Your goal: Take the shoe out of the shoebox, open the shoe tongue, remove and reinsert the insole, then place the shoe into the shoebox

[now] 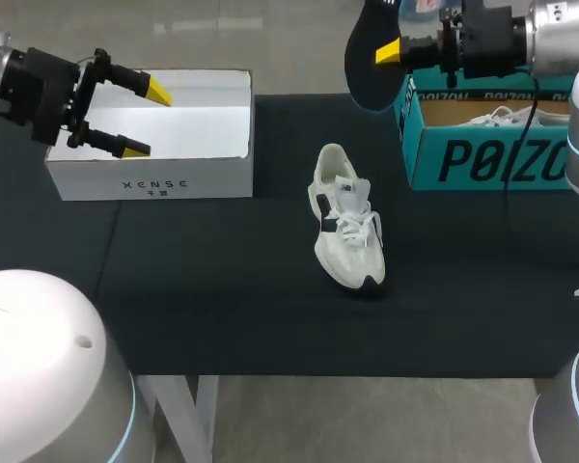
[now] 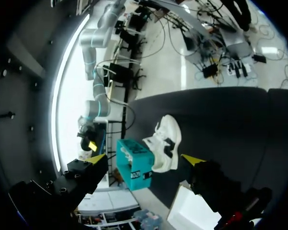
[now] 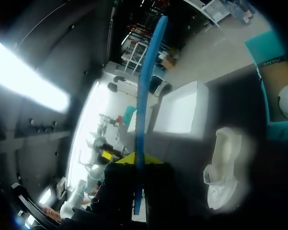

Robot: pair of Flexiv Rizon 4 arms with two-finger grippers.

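Observation:
A white sneaker with a black heel patch lies on the dark table mat, toe toward the front edge. High above the table's back edge, my right gripper is shut on a dark insole. In the right wrist view the insole shows edge-on as a blue strip rising from the gripper, with the sneaker off to one side. My left gripper hangs open over the white shoebox at the left. From the left wrist, the open gripper frames the sneaker far ahead.
A teal shoebox stands at the back right with a second white shoe inside; it also shows ahead of the left gripper. The white shoebox lies open and looks empty.

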